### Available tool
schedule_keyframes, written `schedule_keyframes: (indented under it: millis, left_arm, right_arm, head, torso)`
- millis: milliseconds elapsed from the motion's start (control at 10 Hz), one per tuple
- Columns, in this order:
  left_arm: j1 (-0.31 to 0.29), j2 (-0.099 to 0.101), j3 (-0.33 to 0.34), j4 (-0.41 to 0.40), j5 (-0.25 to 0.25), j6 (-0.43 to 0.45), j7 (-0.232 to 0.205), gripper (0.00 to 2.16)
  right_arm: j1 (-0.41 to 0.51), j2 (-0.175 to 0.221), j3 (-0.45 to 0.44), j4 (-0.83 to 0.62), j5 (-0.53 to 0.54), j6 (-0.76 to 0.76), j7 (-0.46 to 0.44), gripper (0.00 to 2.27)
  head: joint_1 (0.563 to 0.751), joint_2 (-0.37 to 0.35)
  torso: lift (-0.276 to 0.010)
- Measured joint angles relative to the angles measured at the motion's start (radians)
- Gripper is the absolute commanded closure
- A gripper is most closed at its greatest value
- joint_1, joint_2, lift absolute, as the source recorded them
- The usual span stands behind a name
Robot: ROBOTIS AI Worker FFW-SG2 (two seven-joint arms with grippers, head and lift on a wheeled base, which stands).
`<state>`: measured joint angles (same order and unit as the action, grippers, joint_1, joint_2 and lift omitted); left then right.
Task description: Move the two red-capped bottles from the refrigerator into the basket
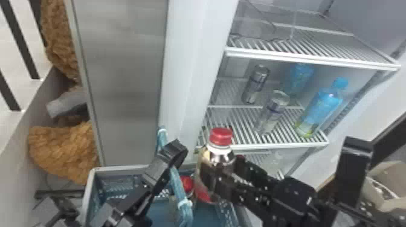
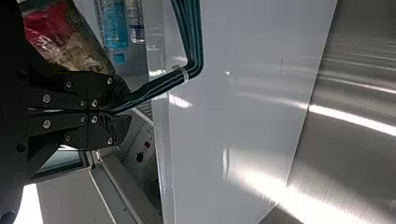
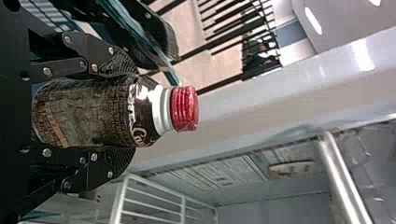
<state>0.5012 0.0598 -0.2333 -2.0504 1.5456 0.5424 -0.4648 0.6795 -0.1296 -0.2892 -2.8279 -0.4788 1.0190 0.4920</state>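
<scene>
1. We have one red-capped bottle (image 1: 203, 164) in the right pincer (image 3: 125, 112), its two fingers closed on opposite sides of the labelled body. Neck and red cap (image 1: 222, 136) stand free beyond the fingertips, a sensible grip, since the body offers more to hold than the neck.

2. The bottle is out of the refrigerator (image 1: 187, 66) and roughly upright, cap on top, over or close to the basket's side nearer the shelves. Whether its base is below the rim, we cannot tell.

3. Our left pincer (image 2: 117, 112) is closed on the blue-green handle (image 1: 178, 184) of the basket (image 1: 127, 168). We take that hold as a way to keep the basket steady and near the refrigerator while the other arm loads it.

4. Beside the held bottle, behind the handle, a red patch (image 1: 187, 183) shows at the basket. It may be the second bottle's cap, which would make this the last transfer, but too little is visible to be sure.

5. On the refrigerator shelf (image 1: 272, 146) stand silver cans (image 1: 255, 84) and blue bottles (image 1: 321, 107), which the task leaves where they are.

6. Next, we judge, the bottle should go down inside the rim before the right pincer lets go. The raised handle is the main hazard: the bottle or fingers could catch it.
</scene>
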Motion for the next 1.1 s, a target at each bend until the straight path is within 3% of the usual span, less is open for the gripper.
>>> schedule_keyframes:
  millis: [300,400,600,700,1100]
  left_arm:
    - [-0.001,0.000,0.000,0.000,0.001,-0.002,0.000,1.20]
    - [-0.001,0.000,0.000,0.000,0.001,-0.002,0.000,1.20]
    - [0.000,0.000,0.000,0.000,0.003,-0.006,0.000,1.20]
    - [0.002,0.000,0.000,0.000,0.004,-0.007,0.000,1.20]
    - [0.006,0.000,-0.001,0.000,0.008,-0.012,0.000,1.20]
  right_arm:
    - [0.023,-0.004,-0.013,-0.024,0.018,0.062,0.025,1.22]
    - [0.024,-0.005,-0.014,-0.025,0.018,0.072,0.031,0.98]
    - [0.027,-0.002,-0.014,-0.021,0.005,0.086,0.039,0.13]
    - [0.027,0.001,-0.014,-0.021,0.005,0.086,0.039,0.05]
    - [0.035,0.011,-0.022,-0.010,0.003,0.025,0.039,0.17]
  head:
    - [0.695,-0.283]
    - [0.695,-0.282]
    - [0.695,-0.277]
    - [0.695,-0.276]
    - [0.695,-0.277]
  torso:
    - [0.000]
    - [0.000]
    - [0.000]
    - [0.000]
    - [0.000]
